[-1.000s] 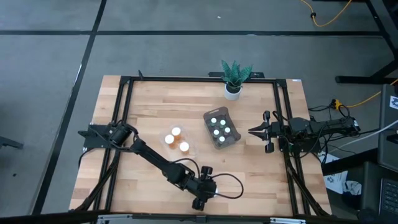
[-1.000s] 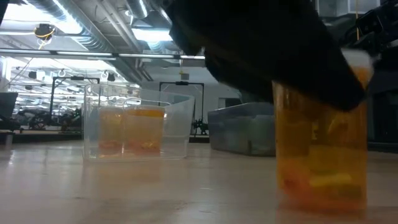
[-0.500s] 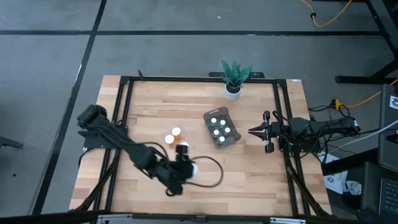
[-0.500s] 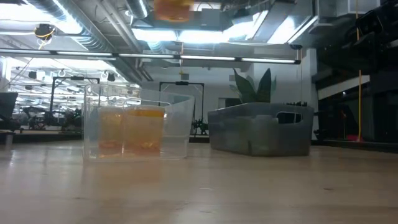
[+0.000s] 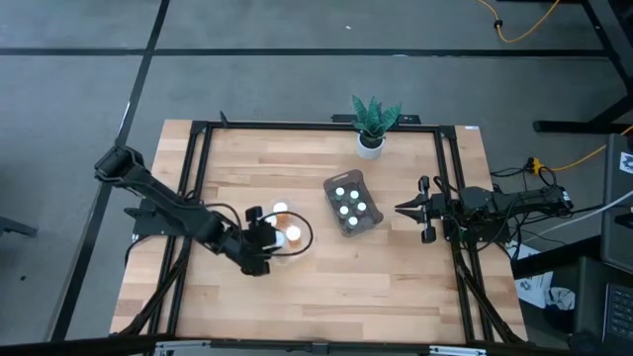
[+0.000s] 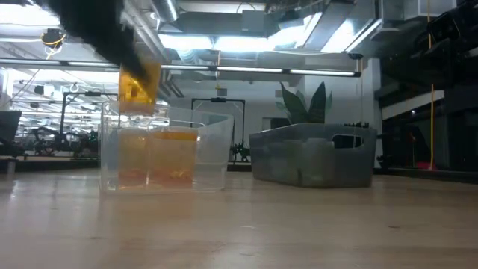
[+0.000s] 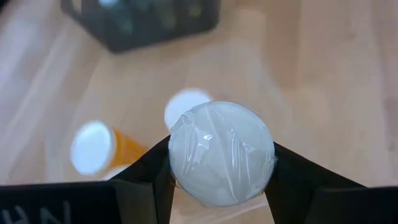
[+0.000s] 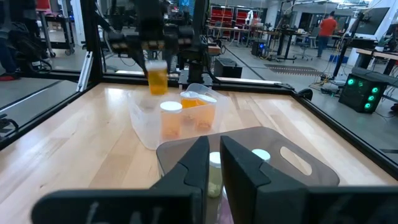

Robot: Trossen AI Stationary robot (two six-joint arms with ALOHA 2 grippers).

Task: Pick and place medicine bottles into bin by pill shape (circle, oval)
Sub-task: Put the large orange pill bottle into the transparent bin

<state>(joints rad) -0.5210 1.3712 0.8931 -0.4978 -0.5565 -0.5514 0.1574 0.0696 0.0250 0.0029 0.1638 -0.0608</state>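
Observation:
My left gripper (image 5: 275,238) is shut on an amber medicine bottle (image 6: 140,86) with a white, film-covered cap (image 7: 221,152). It holds the bottle in the air just above the clear tray (image 5: 287,223), where other amber bottles (image 5: 281,209) stand upright. The held bottle also shows in the right wrist view (image 8: 157,78). The smoky dark tray (image 5: 353,204) to the right holds several small white-capped bottles. My right gripper (image 5: 404,209) is shut and empty, hovering near the table's right edge beside the dark tray. My left gripper pinches the bottle at its top, at the cap's two opposite sides (image 7: 171,168), between its two fingers (image 7: 292,180). The fingers come from above, pointing down. The bottle hangs upright below them, lifted clear, its bottom just above the clear tray's rim (image 6: 160,112).
A white pot with a green plant (image 5: 372,124) stands at the far edge, behind the dark tray. A black frame (image 5: 198,178) runs around the wooden tabletop. Bare wood lies along the near edge and at the far left.
My left gripper has lifted the amber bottle off the table near the near edge. It has carried it up, toward the far edge and to the left, to above the clear tray. The bottle has stayed upright in the hold.

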